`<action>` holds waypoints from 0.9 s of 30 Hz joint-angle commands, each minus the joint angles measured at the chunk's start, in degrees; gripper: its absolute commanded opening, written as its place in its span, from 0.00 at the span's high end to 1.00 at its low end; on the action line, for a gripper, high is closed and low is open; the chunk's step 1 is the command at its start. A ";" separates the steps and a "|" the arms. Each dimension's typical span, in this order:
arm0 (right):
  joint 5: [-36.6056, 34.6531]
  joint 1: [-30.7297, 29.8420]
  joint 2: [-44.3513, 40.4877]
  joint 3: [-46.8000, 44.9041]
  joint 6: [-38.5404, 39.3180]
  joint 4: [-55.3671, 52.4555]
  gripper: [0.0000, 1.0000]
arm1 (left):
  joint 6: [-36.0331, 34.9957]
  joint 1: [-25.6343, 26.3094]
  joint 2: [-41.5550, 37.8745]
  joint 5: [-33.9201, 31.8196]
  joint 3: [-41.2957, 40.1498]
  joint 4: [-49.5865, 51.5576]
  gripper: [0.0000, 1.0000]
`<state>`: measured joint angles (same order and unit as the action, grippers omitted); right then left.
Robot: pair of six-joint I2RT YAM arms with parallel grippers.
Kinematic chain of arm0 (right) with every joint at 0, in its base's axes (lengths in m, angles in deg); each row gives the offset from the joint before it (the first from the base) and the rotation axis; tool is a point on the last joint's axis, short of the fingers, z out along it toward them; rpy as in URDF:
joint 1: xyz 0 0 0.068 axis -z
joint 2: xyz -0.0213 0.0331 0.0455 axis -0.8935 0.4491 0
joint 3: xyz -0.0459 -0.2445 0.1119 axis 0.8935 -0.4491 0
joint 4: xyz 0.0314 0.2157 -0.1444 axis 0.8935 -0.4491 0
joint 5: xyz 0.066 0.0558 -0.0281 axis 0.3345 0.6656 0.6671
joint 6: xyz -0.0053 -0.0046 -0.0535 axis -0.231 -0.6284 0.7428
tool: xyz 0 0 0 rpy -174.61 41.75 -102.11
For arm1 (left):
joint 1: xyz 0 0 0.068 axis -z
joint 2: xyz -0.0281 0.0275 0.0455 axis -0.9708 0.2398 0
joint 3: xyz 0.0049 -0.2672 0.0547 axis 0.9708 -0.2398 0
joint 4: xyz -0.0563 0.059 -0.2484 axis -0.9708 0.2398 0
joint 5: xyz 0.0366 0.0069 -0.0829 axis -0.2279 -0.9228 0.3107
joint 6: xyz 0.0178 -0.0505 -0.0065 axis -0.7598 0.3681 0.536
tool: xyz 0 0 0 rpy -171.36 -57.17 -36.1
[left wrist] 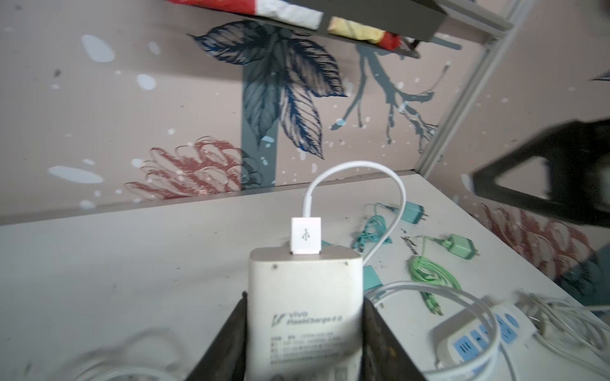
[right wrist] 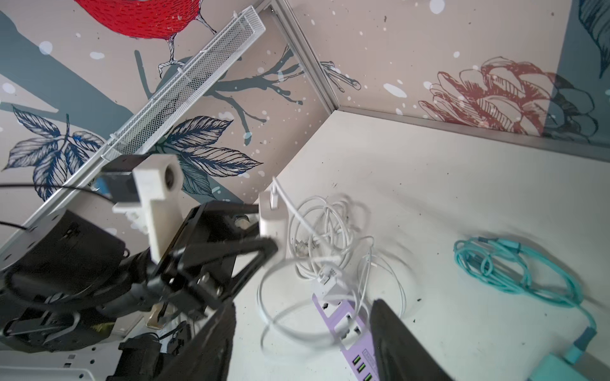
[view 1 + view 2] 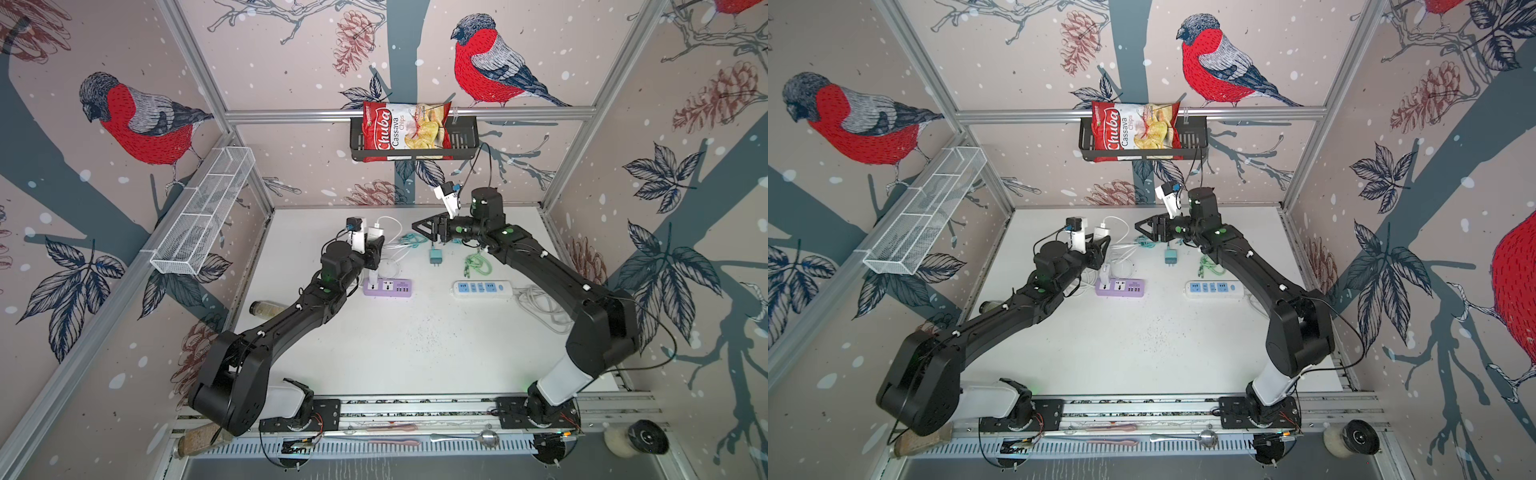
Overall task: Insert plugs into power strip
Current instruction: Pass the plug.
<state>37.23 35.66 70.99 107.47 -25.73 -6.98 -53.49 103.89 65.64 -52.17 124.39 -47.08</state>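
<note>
- Carrying everything on the white desk (image 3: 415, 353): two strips well apart, both lying with long axes side to side, the purple power strip (image 3: 387, 287) on the left arm's side and the white-and-blue power strip (image 3: 482, 289) on the right arm's.
- Judging the task as barely begun: one of five plugs seated, one in hand, three lying loose; every socket of the white-and-blue power strip showing empty.
- Clamping the left gripper (image 1: 305, 300) on the flat sides of the white vivo charger plug (image 1: 303, 297), raised above the desk just behind the purple power strip.
- Hanging the right gripper (image 3: 417, 227) above the teal cables with jaws apart and nothing between them.
- Running the white vivo charger plug's long axis upright across the gripper fingers, USB end pointing up; prong end hidden but already facing down toward the desk, as a judgement.
- Standing upright in the purple power strip's left end socket: the seated white plug (image 3: 372, 277).
- Lying flat between the strips: one teal plug (image 3: 434, 257), long axis front to back, prongs pointing toward the front edge.
- Lying farther back in the left wrist view: a second teal plug (image 1: 412, 211) and the mint green plug (image 1: 460, 245), both on their sides, prongs pointing toward the right wall.
</note>
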 commanded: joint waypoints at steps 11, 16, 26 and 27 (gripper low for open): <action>1.23 -2.85 5.82 8.33 7.73 -11.80 0.33 | -9.35 6.02 0.97 -0.30 -6.49 -15.92 0.95; -1.07 -5.09 8.18 10.60 9.72 -15.00 0.34 | -10.40 6.77 1.06 -0.22 -7.75 -18.01 0.96; -2.85 -7.56 10.90 12.81 11.95 -18.82 0.36 | -11.96 6.86 -0.52 -1.22 -8.70 -17.07 0.97; -2.73 -7.63 10.74 12.55 11.97 -18.72 0.37 | -12.19 6.85 -0.61 -1.33 -8.90 -17.00 0.97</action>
<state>34.98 28.09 81.79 119.95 -15.21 -24.55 -64.46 110.74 65.66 -52.87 115.80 -60.31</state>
